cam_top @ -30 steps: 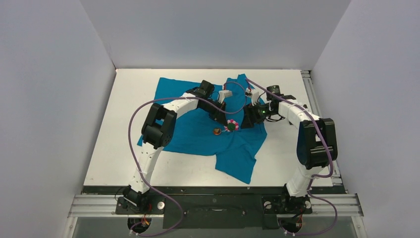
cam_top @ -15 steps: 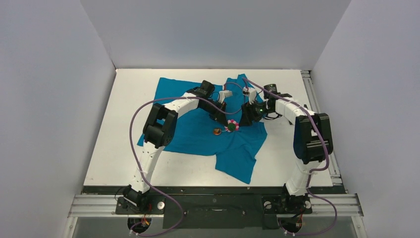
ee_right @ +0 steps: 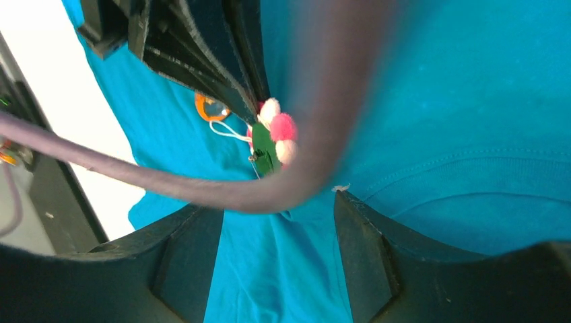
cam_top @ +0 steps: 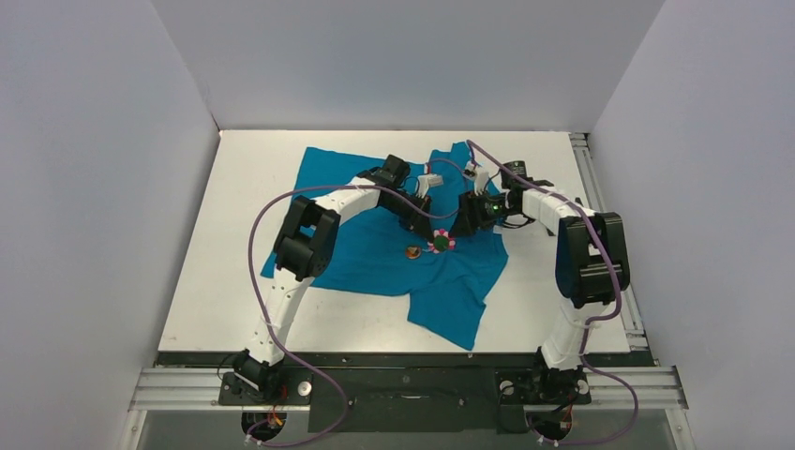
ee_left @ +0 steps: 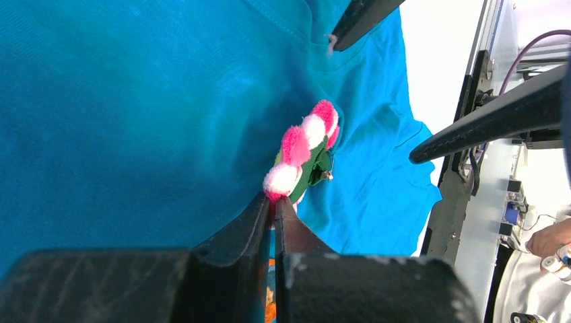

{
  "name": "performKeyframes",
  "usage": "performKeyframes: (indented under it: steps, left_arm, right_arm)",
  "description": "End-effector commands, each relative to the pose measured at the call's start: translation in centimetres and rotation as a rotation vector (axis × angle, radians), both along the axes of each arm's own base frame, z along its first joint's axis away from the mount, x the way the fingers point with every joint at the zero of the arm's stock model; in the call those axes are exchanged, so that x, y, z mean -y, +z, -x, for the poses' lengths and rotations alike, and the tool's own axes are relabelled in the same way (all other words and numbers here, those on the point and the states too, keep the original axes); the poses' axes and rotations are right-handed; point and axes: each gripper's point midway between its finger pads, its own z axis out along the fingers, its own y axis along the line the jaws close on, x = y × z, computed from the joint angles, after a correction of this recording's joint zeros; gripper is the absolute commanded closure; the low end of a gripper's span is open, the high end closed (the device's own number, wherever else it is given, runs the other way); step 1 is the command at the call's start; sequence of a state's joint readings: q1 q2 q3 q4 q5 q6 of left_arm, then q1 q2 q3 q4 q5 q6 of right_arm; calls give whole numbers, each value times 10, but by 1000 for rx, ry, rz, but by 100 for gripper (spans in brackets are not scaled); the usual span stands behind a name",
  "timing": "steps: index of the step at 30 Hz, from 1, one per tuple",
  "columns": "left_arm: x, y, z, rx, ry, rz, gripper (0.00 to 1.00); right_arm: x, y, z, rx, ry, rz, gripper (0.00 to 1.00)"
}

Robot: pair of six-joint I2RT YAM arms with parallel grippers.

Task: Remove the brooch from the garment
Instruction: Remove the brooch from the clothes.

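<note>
A: Where the left gripper (ee_left: 274, 202) has it, the brooch (ee_left: 303, 149) is pinched by one rim petal, fingers pressed together. It sits at the centre of the top view, on the shirt (cam_top: 366, 258), just below the collar.

B: Right gripper (ee_right: 273, 202)?

A: Spread wide, over the cloth just right of the brooch in the top view. Holding nothing that I can see. One tip sits by the collar seam, upper middle of the left wrist view.

B: How will the brooch handle?

A: Light, I'd judge.
- Petals: fuzzy pompoms, pink and white, soft and squashy.
- Backing: flat, green, felt-like.
- Pin: small metal piece on the back, seen left of centre in the right wrist view.

The fluff will compress and could slip out of a pinch. A hold across the backing looks surer than one on a petal.

B: Shirt?

A: Thin teal knit, limp, matte and wrinkled, with a stitched collar seam. It seems gathered at the brooch, so it would likely follow any pull unless pinned down close by. Can't tell whether the clasp is open.

B: Anything else?

A: A small orange piece (cam_top: 411, 250) lies just left of the brooch on the cloth. A purple cable (ee_right: 330, 81) blurs across the right wrist view. White table (cam_top: 234, 281) under all
</note>
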State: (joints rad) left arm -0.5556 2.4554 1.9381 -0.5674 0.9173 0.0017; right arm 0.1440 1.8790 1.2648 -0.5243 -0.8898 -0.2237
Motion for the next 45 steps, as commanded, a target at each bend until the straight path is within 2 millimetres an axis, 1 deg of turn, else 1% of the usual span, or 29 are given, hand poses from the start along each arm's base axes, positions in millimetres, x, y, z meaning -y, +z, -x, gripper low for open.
performKeyframes:
  steps: [1,2,3,7,9,13,16,21,23,24,28,31,34,37,42,45]
  left_arm:
    - [14,3,4,21,-40,33,100]
    - [14,3,4,24,-42,34,100]
    - [13,3,5,22,-44,35,100]
    - [15,5,6,18,-53,54,100]
    - [18,8,7,18,-59,71,100]
    - [21,13,5,29,-67,97,100]
    - [22,15,6,35,-74,110,100]
    - [24,17,5,40,-76,121,100]
    - [24,16,3,44,-76,125,100]
    - [24,16,4,45,-77,125,100]
    - [25,16,2,38,-67,125,100]
    - [26,14,1,14,-54,125,100]
    - [27,13,1,2,-47,128,100]
    - [28,12,0,-6,-39,130,100]
    - [28,11,-2,-7,-32,132,100]
    - [27,12,-3,-4,-31,134,100]
  right_arm:
    - [19,14,-23,-40,-177,-155,42]
    - [23,14,-22,-65,-213,-168,41]
    - [30,18,-25,-48,-234,-172,41]
    - [35,16,-20,-60,-236,-152,40]
    - [31,14,-20,-73,-228,-153,41]
    - [13,10,-18,-91,-201,-165,46]
    - [5,7,-19,-103,-209,-181,48]
    - [-1,-7,-22,-142,-226,-186,48]
    - [-3,-16,-21,-167,-229,-185,47]
    - [-4,-17,-21,-170,-226,-187,47]
    - [-10,-21,-14,-195,-204,-197,47]
    - [-13,-22,-7,-211,-185,-203,50]
    - [-14,-23,0,-223,-170,-207,56]
    - [-14,-22,5,-227,-153,-207,57]
    - [-11,-22,19,-248,-114,-194,58]
    - [-9,-21,24,-265,-112,-195,66]
